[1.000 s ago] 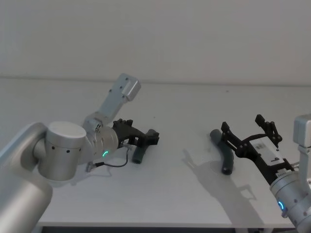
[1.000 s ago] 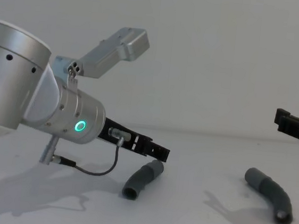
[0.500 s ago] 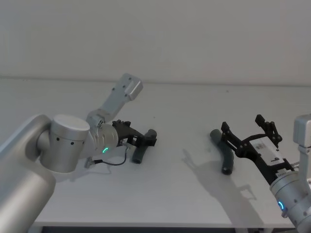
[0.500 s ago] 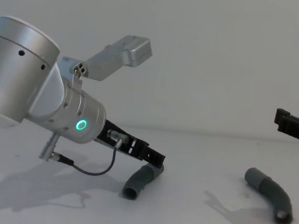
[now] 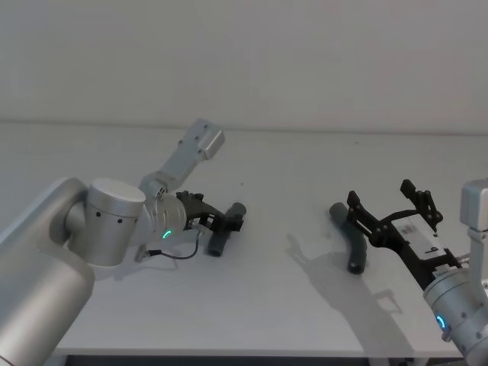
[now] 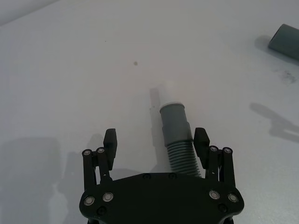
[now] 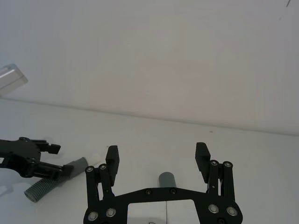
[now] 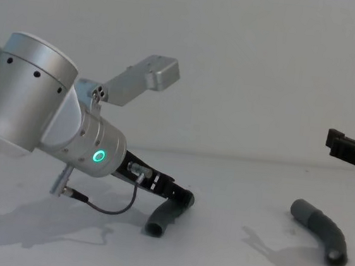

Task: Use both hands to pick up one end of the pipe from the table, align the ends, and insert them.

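The left pipe piece (image 5: 220, 237) lies flat on the table (image 5: 290, 320), left of the middle, with its grey tip (image 6: 169, 93) pointing away from the left gripper (image 6: 155, 137). The right pipe piece (image 5: 352, 242) lies well apart from it, over on the right.

The left gripper sits low over the ribbed stretch of its piece with its fingers (image 6: 110, 140) spread, one on each side and not yet pinching. The pipe is off centre between them, much nearer one finger than the other. The right gripper (image 5: 381, 197) hangs above its piece, fingers also spread wide, with the open cuff (image 7: 167, 178) showing below the gap.

The main risk is on the left. If the fingers shut now, the near one would likely touch first and shove or roll the bent piece sideways, so the grey tip ends up pointing off line and is harder to line up with the other cuff. The ribbed part also looks soft, so a squeeze there may let the piece droop or twist. The fingertips are very close to the table and could scrape it if the arm drops further.

Compared with a second ago, the left gripper has moved down a little and shifted slightly, staying over the pipe near its cuff. The right gripper and both pipe pieces have not moved.
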Action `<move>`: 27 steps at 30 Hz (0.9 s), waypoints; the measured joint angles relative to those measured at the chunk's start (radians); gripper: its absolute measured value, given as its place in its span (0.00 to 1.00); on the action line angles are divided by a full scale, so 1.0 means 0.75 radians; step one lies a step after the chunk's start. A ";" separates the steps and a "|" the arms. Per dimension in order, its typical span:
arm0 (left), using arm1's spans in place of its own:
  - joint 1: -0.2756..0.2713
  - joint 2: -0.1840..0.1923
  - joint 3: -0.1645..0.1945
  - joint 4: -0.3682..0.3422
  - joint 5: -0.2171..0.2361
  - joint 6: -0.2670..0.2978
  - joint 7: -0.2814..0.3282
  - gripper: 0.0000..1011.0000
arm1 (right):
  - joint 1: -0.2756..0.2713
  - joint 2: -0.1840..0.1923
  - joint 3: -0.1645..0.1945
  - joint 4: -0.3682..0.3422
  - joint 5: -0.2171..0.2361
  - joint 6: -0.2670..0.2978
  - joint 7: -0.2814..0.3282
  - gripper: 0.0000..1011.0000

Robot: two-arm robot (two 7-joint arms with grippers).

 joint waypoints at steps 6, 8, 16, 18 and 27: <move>-0.013 -0.013 0.001 0.042 0.004 -0.023 -0.012 0.99 | 0.000 0.000 0.000 0.000 0.000 0.000 0.000 0.99; -0.017 -0.020 0.002 0.058 0.006 -0.034 -0.017 0.99 | 0.000 0.000 0.000 0.000 0.000 0.000 0.000 0.99; -0.024 -0.039 -0.001 0.099 0.012 -0.055 -0.025 0.99 | 0.000 0.000 0.000 0.000 0.000 0.000 0.000 0.99; -0.025 -0.041 -0.001 0.104 0.013 -0.055 -0.027 0.99 | 0.000 0.000 0.000 0.000 0.000 0.000 0.000 0.99; -0.029 -0.047 -0.001 0.125 0.018 -0.057 -0.043 0.84 | 0.000 0.000 0.000 0.000 0.000 0.000 0.000 0.99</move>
